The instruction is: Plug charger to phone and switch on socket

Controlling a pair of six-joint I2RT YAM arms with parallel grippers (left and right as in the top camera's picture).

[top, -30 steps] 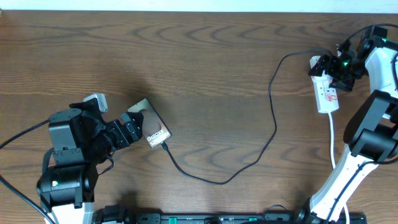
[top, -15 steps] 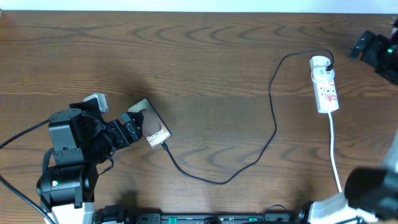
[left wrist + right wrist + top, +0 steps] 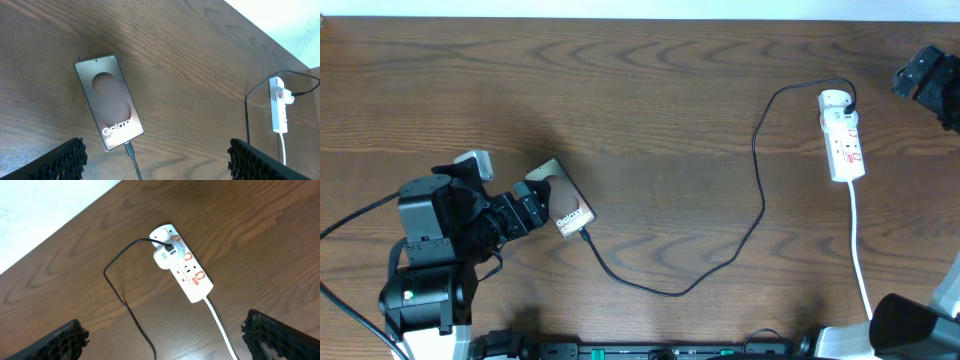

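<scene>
1. Lying flat on the desk [image 3: 650, 90], the phone [image 3: 109, 102] sits just ahead of the left gripper [image 3: 156, 155], nearer the finger on the left of the wrist view. Its glossy face is up (the white "Galaxy" lettering is at the end closest to the gripper).
2. The left gripper's fingers [image 3: 62, 162] are spread wide and hold nothing. Neither finger touches the phone.
3. The charger [image 3: 763, 205] has its connector tip [image 3: 129, 148] pushed into the phone's edge nearest the left gripper. From there the thin black cable curves loosely away from that gripper across the desk to the socket.
4. The socket [image 3: 182, 265] lies on the desk ahead of the right gripper [image 3: 165, 330], well apart from it and roughly midway between its fingers [image 3: 270, 337].
5. The charger's plug [image 3: 169, 244] sits in the socket's middle outlet. The white cord [image 3: 220, 325] leaves the near end and runs back toward that gripper.
6. The right gripper is spread wide and empty (seen from overhead it is only a dark shape at the frame edge).
7. Red switches [image 3: 188, 256] mark the socket's face, but I cannot tell whether any is on.
</scene>
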